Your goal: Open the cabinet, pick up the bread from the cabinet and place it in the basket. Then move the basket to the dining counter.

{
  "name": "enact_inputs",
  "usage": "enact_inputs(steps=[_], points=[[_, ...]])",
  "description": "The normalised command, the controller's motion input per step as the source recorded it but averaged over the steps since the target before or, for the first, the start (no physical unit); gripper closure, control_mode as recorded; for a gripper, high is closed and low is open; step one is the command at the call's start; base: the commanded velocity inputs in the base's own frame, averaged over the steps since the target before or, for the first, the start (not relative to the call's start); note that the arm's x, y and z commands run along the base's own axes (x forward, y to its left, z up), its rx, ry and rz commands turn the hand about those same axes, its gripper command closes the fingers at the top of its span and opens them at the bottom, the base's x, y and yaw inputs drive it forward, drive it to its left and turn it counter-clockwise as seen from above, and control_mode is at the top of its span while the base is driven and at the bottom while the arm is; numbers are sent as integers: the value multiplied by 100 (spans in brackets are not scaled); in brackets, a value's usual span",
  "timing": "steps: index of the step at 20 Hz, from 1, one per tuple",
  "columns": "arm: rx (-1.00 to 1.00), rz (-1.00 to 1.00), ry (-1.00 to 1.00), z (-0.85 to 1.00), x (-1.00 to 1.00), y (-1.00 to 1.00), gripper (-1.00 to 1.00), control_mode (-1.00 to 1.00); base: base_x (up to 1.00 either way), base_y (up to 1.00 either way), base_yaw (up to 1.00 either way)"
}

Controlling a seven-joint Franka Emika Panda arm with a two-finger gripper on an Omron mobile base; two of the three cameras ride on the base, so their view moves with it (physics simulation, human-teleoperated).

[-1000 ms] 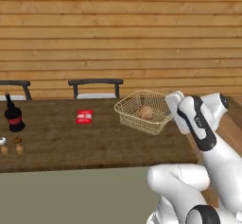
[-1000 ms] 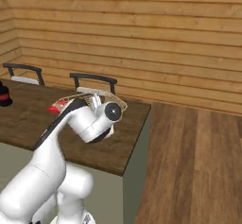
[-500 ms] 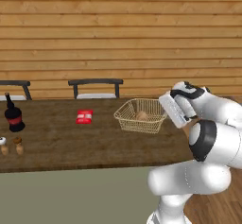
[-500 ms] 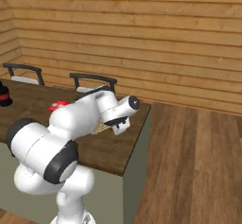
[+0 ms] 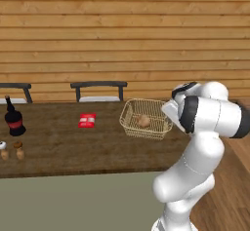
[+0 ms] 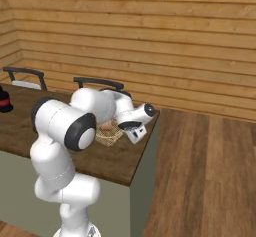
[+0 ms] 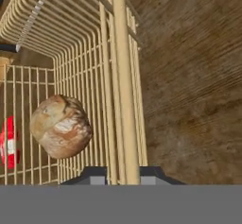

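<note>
Center-right of left base view, basket (image 5: 146, 119) sitting on dining counter (image 5: 63, 149), bread (image 5: 143, 121) lying inside. Gripper (image 7: 122, 173) pinching basket rim, nearly closed. Judging task nearly finished; only letting go remaining.

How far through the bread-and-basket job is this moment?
Done: the bread lies inside the basket, and the basket sits on the dining counter. In hand: the gripper straddles the basket's rim, nearly closed. Left: release the rim and back the arm away.
</note>
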Motion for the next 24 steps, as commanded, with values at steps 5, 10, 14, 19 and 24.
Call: enact_inputs(steps=[5,10,14,19,24], points=[[-11,6,0,-22,10,2,100,-100,0,0,0],[-6,3,0,9,0,17,-100,-100,0,0,0],[-18,0,0,34,0,12,-100,-100,0,0,0],[-22,0,4,60,-8,0,-100,-100,0,0,0],[-34,6,-20,99,-85,35,-100,-100,0,0,0]])
